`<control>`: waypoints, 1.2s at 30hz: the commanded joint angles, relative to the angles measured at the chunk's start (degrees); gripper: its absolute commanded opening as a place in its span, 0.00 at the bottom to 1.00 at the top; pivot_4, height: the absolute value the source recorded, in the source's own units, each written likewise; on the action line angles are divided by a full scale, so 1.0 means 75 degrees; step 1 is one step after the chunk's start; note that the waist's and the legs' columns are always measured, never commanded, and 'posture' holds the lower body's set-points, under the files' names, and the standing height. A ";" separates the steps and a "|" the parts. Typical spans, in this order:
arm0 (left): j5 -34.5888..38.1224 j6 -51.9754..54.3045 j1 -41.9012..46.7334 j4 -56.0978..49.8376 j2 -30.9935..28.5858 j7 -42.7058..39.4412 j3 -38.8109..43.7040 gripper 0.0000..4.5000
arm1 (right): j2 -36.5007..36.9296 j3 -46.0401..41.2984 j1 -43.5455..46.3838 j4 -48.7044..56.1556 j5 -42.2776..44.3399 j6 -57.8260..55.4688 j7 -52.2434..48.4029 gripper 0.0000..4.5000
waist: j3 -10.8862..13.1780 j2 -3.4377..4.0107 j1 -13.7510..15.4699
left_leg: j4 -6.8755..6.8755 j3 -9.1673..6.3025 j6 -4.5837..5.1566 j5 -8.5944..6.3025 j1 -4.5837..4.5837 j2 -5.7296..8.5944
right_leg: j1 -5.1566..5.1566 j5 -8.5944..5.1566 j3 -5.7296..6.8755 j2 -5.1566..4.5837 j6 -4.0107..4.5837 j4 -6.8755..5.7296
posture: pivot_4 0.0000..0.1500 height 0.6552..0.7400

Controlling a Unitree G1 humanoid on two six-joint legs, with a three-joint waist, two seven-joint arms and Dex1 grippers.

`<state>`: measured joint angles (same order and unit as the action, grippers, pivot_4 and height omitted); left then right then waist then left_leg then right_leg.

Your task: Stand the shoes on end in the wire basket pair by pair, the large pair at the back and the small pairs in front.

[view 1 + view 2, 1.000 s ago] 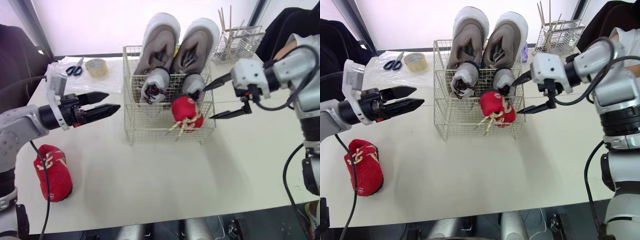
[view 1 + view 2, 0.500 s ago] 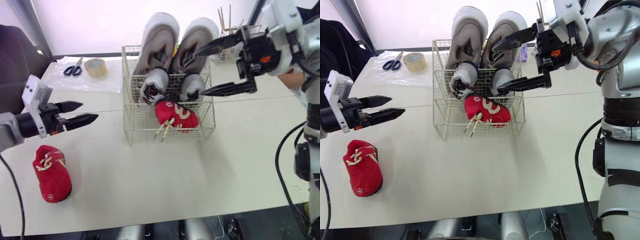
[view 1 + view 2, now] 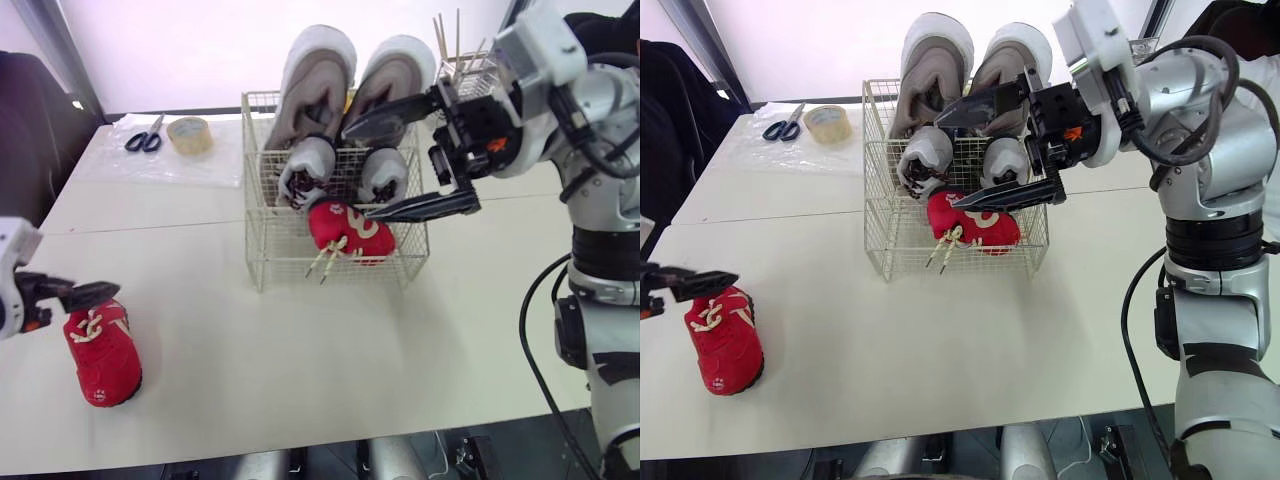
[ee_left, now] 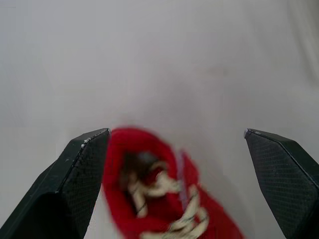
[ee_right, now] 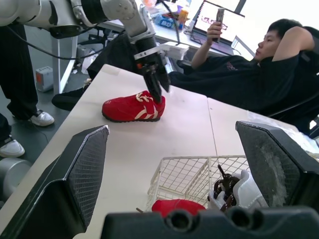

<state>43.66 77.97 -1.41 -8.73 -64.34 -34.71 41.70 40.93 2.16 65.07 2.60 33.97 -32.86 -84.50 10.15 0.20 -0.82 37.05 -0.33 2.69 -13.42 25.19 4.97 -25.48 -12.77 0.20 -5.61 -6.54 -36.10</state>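
On the pale surface (image 3: 300, 350), a wire basket (image 3: 258, 250) holds a large grey-brown pair of sneakers (image 3: 318, 85) standing on end at the back and a small grey pair (image 3: 308, 168) upright just in front of them. One small red shoe (image 3: 350, 228) lies tilted at the front wall, its pale laces hanging. The second red shoe (image 3: 103, 345) lies well apart, near the surface's left edge, where the left tool (image 4: 174, 132) hangs just over its heel end — released, fingers wide. Over the basket's right side hovers the right tool (image 3: 947, 163), also released, its fingers spread above the small shoes. Scissors (image 3: 143, 137) and a tape roll (image 3: 189, 134) lie behind.
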 commanded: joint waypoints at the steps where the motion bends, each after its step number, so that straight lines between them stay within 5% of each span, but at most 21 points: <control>1: -0.0425 -0.0125 -0.0081 0.0433 0.0206 0.0190 0.0282 1.00 | 0.0012 -0.0045 0.0113 0.0132 0.0023 0.0182 0.0005 0.99 | 0.0000 0.0000 0.0004 | 0.0000 0.0000 0.0000 0.0000 -0.0001 0.0000 | 0.0001 0.0000 0.0000 -0.0001 0.0000 0.0000 | 1.00 1.00; 18: -0.1072 -0.0619 0.0503 0.1628 0.1339 0.0323 -0.1032 1.00 | 0.0345 -0.0003 0.0316 0.0201 -0.0078 0.0130 0.0131 0.99 | -0.0008 -0.0010 -0.0014 | -0.0003 0.0001 0.0001 -0.0003 -0.0002 0.0003 | 0.0002 0.0001 0.0000 -0.0009 0.0000 0.0003 | 1.00 1.00; 21: -0.1136 -0.0749 0.0460 0.1797 0.1380 0.0304 -0.0991 0.81 | 0.0363 0.0012 0.0344 0.0211 -0.0109 0.0121 0.0208 1.00 | -0.0010 -0.0008 -0.0020 | -0.0004 0.0001 0.0002 -0.0003 -0.0003 0.0003 | 0.0002 0.0001 -0.0001 -0.0011 0.0000 0.0003 | 1.00 1.00; 28: -0.0829 -0.0584 0.1141 0.1281 0.1194 0.0305 -0.0614 0.04 | 0.0331 0.0055 0.0417 -0.0023 -0.0283 0.0303 0.0153 1.00 | -0.0011 -0.0008 -0.0023 | -0.0005 0.0001 0.0001 -0.0003 -0.0005 -0.0003 | 0.0002 0.0000 0.0000 -0.0006 0.0002 0.0000 | 1.00 1.00; 36: 0.0133 -0.1011 0.3444 -0.0340 0.1830 0.0722 -0.0214 0.00 | 0.0306 0.0152 0.0595 -0.0385 -0.0475 0.0589 0.0010 1.00 | -0.0011 -0.0030 0.0058 | 0.0014 0.0000 0.0001 -0.0003 0.0002 0.0008 | 0.0008 0.0002 0.0002 -0.0013 0.0000 0.0008 | 1.00 1.00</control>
<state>41.97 73.12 21.93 -7.25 -50.88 -29.97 37.49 42.86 4.20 67.61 -0.42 30.42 -29.38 -84.10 10.07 -0.03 -0.39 37.17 -0.33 2.70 -13.44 25.20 5.05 -25.39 -12.75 0.22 -5.71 -6.55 -36.04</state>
